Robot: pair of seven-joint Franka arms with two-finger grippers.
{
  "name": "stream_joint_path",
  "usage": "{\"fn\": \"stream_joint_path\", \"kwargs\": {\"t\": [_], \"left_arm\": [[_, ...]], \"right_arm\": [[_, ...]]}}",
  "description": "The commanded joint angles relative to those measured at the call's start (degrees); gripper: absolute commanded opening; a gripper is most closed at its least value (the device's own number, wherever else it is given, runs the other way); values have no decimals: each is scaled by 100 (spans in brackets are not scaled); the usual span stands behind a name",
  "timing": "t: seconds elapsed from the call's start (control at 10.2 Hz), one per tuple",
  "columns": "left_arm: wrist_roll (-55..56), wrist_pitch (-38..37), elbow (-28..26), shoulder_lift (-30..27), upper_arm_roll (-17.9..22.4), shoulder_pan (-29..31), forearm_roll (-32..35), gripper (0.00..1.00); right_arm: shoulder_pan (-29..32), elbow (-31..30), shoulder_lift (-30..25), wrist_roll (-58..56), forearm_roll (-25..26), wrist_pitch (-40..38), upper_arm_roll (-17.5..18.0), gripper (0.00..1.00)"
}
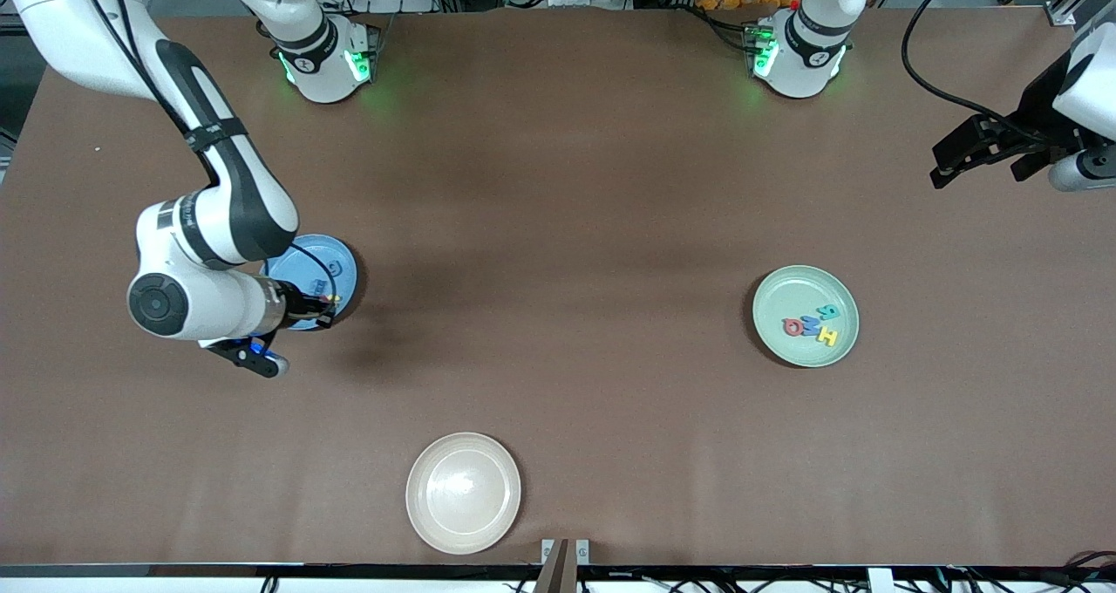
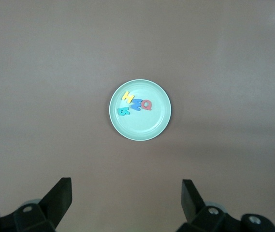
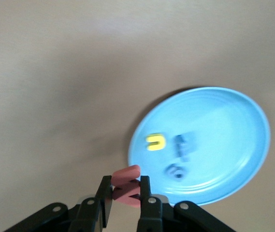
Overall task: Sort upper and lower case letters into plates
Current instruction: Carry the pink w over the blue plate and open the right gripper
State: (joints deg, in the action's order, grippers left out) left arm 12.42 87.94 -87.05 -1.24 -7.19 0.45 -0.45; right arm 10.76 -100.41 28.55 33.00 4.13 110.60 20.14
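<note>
Nearly there, by the look of it: the red letter (image 3: 126, 186) pinched in the right gripper (image 3: 126, 193) seems to be the last one still off a plate. That gripper is closed on the piece and hangs well above the counter (image 1: 558, 227) at the rim of the light blue plate (image 1: 344, 266), which sits toward the right arm's end. In that plate I can make out a yellow letter (image 3: 154, 142) and two dark blue letters (image 3: 180, 157), too blurred to read. The mint green plate (image 1: 780, 349), toward the left arm's end, already carries four: a teal R (image 1: 828, 311), a blue M (image 1: 811, 325), a red Q (image 1: 793, 326) and a yellow H (image 1: 827, 337), all capitals, lying close together. So seven look sorted, and I'd judge what remains is to carry the red piece over the blue plate and let go. The left gripper (image 2: 126, 198) waits high up near the table's edge at its own end, its fingers spread wide with nothing between them. The cream-white plate (image 1: 463, 492) nearest the front camera has nothing in it. The front view gives the whole layout, but there the right arm's wrist covers half the blue plate and hides the red piece entirely; only the right wrist view shows the grip. The left wrist view looks straight down on the green plate, making its letters easiest to read.
</note>
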Motion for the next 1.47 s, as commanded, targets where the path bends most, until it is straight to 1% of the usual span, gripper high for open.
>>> {"fn": "stream_joint_path", "kwargs": {"t": [0.0,0.1,0.2,0.29,0.39,0.49,0.59,0.68,0.78,0.98,1.17,1.27,1.37], "left_arm": [[-12,-119,92,-17,24,-10,-78,100],[-3,-119,92,-17,24,-27,-95,100],[-3,-119,92,-17,24,-36,-95,100],[-11,-119,92,-34,24,-36,-95,100],[-11,-119,92,-34,24,-27,-95,100],[-11,-119,92,-34,24,-19,-95,100],[-11,-119,92,-52,24,-1,-95,100],[-11,-119,92,-61,24,-1,-95,100],[-11,-119,92,-157,50,-18,-87,100],[41,-189,56,-254,42,-27,-87,100],[15,-374,56,-272,16,-1,-87,100],[-20,-392,48,-272,15,16,-95,100],[-55,-401,39,-280,24,34,-95,100]], "right_arm": [[-170,-1064,-569,-651,-176,583,-483,0],[-170,-1303,-640,-1046,-350,768,-668,0],[-179,-1332,-640,-1302,-543,779,-783,0],[-170,-1402,-640,-1418,-554,788,-853,0],[-179,-1454,-614,-1419,-563,823,-880,9],[-188,-1498,-597,-1402,-572,884,-941,25],[-249,-1482,-596,-1349,-606,885,-968,81],[-249,-1429,-614,-1358,-650,832,-1012,100],[-276,-1333,-658,-1323,-694,745,-1047,100],[-381,-930,-929,-1296,-677,228,-1196,100],[-478,-10,-1027,-1305,-511,-649,-1241,100],[-469,387,-1131,-1401,-162,-845,-1319,100],[-556,782,-1254,-1602,15,-917,-1450,100]]}}
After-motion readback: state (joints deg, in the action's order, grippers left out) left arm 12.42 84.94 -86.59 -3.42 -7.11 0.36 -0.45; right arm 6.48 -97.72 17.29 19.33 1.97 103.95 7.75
